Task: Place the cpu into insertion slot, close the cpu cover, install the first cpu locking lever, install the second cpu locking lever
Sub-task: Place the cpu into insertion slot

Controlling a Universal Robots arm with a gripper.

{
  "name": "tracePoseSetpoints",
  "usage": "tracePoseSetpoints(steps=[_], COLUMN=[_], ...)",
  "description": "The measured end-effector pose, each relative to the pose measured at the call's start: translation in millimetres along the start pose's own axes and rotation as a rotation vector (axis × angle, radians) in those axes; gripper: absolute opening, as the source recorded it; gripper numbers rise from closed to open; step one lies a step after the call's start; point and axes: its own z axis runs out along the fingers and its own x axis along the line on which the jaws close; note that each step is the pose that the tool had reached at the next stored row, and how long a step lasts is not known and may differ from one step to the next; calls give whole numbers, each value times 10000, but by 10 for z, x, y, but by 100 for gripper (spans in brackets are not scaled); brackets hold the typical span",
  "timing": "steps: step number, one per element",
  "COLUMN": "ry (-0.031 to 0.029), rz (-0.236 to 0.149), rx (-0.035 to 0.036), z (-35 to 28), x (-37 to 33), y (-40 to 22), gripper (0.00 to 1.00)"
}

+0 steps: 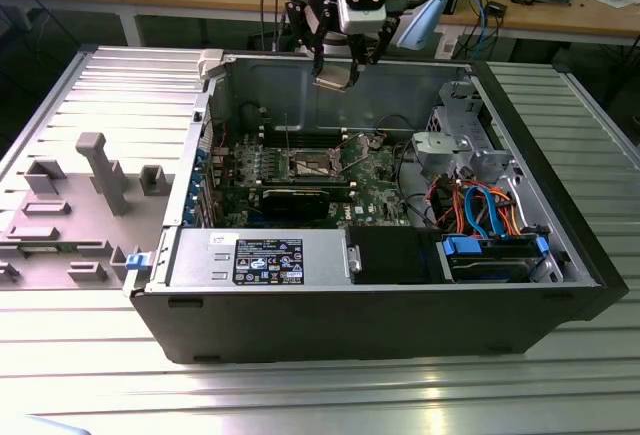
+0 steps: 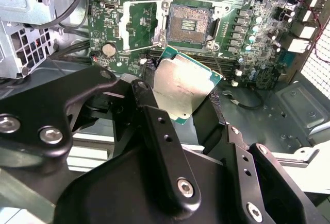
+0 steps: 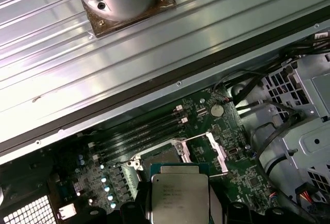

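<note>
1. Jaws of the gripper (image 2: 178,99) are clamped on the cpu (image 2: 183,86), pinching it by two opposite edges with its metal top turned towards the second wrist camera.
2. From the exterior view, I place the cpu high over the far wall of the open computer case (image 1: 380,327), well above the green motherboard (image 1: 378,170).
3. What matters to me is the insertion slot (image 2: 188,24). It lies well apart from the cpu, below it and further inside the case. In the second wrist view it sits just past the cpu's far corner, with its dark pin field bare.
4. I see the cpu cover (image 2: 124,26) swung open beside the slot, so nothing lies over the pins.
5. Being square, the cpu has no long axis. Its edges look turned somewhat off the slot's rim, though I judge part of that is camera angle.
6. It shows a dull silver-grey top with faint print and a thin green border.
</note>
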Motion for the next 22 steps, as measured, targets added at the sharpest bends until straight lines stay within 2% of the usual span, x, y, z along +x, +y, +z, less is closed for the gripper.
tracePoseSetpoints(steps=[10, 22], ry=[-48, -88], rz=[530, 987], rx=[-11, -20], z=[7, 14], x=[0, 1], y=[-1, -2], gripper=[54, 54])
